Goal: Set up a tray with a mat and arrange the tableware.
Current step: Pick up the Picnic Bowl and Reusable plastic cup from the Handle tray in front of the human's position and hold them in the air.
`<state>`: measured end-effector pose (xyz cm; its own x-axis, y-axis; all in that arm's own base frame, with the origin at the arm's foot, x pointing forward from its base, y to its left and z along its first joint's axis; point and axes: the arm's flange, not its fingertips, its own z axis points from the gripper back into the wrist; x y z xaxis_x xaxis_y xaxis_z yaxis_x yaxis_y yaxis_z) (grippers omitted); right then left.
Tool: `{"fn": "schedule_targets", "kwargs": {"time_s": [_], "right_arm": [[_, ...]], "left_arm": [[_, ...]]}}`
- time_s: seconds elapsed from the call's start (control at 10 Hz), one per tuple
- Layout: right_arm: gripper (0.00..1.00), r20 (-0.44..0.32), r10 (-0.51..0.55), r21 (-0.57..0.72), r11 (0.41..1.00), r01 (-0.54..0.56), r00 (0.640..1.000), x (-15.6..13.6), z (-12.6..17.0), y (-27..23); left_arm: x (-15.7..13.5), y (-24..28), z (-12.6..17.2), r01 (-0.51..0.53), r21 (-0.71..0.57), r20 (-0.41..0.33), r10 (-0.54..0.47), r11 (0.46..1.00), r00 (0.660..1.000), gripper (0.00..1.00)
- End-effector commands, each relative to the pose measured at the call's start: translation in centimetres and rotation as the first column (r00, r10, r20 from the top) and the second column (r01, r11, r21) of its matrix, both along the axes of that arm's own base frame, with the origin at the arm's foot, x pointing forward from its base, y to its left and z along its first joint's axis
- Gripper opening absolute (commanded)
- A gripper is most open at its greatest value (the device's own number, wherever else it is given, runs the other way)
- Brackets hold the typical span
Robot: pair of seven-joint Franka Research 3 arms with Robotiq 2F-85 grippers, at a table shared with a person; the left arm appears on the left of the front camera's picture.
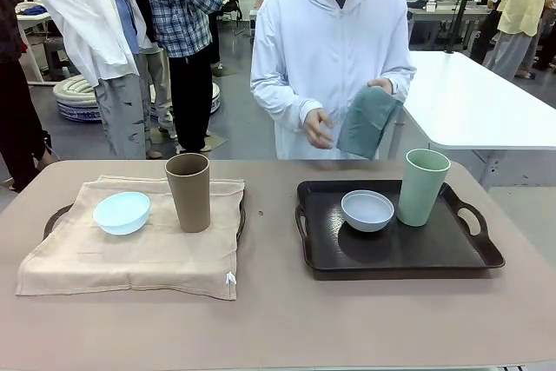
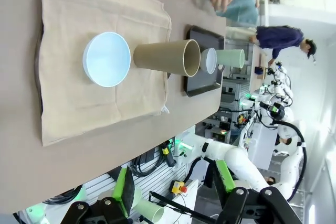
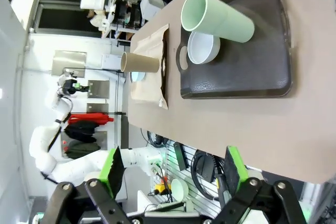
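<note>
Surface: a brown table (image 1: pixel 278 327), with a person at its far side and other people standing behind.
Left setting: a beige mat (image 1: pixel 130 258) covers a tray (image 1: pixel 54 215). On it is a blue bowl (image 1: pixel 122 212), with a brown cup (image 1: pixel 188 191) just beside it at 3 o'clock.
Right setting: a dark tray (image 1: pixel 391 258) with no mat holds a white bowl (image 1: pixel 367 210), with a green cup (image 1: pixel 424 187) at its 3 o'clock.
Person: holds a folded teal cloth (image 1: pixel 368 121) at 12 o'clock of the dark tray.
Step in hand: probably laying the second mat. The next move calls for clearing the bowl and cup off the dark tray so the cloth can go under them.
Left gripper (image 2: pixel 176 187): fingers spread, nothing between them.
Right gripper (image 3: pixel 174 174): fingers spread, nothing between them.
Views compared: the wrist views look into the cups' mouths, which the front view sees side-on. The front view shows the cloth whole.
</note>
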<state>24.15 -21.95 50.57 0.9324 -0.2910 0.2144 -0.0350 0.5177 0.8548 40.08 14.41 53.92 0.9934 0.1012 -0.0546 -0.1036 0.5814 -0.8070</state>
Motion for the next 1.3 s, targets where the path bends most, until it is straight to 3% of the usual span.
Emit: {"fn": "schedule_targets", "kwargs": {"time_s": [0.0, 0.3, 0.4, 0.5, 0.6, 0.7, 0.9, 1.2], "right_arm": [[1.00, 0.153, -0.007, -0.131, 0.991, 0.027, 0.988, 2.7, 0.9, -0.3], [1.00, 0.428, 0.103, -0.490, 0.861, 0.134, 0.898, 5.7, 2.3, -1.2], [1.00, 0.483, 0.132, -0.561, 0.806, 0.190, 0.866, 6.7, 2.6, -1.2], [1.00, 0.487, 0.208, -0.609, 0.777, 0.159, 0.848, 7.3, 3.0, -0.8], [1.00, 0.435, 0.279, -0.658, 0.747, 0.091, 0.856, 7.9, 3.3, -0.3], [1.00, 0.337, 0.379, -0.695, 0.717, -0.044, 0.862, 8.4, 3.7, 0.0], [1.00, 0.171, 0.524, -0.685, 0.672, -0.281, 0.835, 8.9, 5.1, -0.4], [1.00, 0.122, 0.626, -0.634, 0.646, -0.425, 0.770, 9.0, 7.3, -2.2]], "left_arm": [[1.2, -4.2, 3.1, 0.073, 0.093, -0.015, -0.072, 0.993, 0.997, 0.81], [1.0, -12.5, 9.2, 0.111, 0.288, -0.019, -0.110, 0.951, 0.994, 0.81], [1.0, -15.2, 10.3, 0.123, 0.338, -0.020, -0.123, 0.933, 0.992, 0.81], [1.2, -17.7, 11.0, 0.136, 0.383, -0.030, -0.135, 0.914, 0.990, 0.81], [1.5, -19.7, 11.6, 0.137, 0.424, -0.045, -0.130, 0.895, 0.990, 0.81], [2.0, -22.2, 12.0, 0.143, 0.462, -0.064, -0.128, 0.875, 0.990, 0.81], [2.5, -27.6, 12.1, 0.185, 0.544, -0.109, -0.149, 0.819, 0.983, 0.81], [3.5, -33.6, 11.2, 0.255, 0.577, -0.173, -0.189, 0.776, 0.967, 0.81]]}}
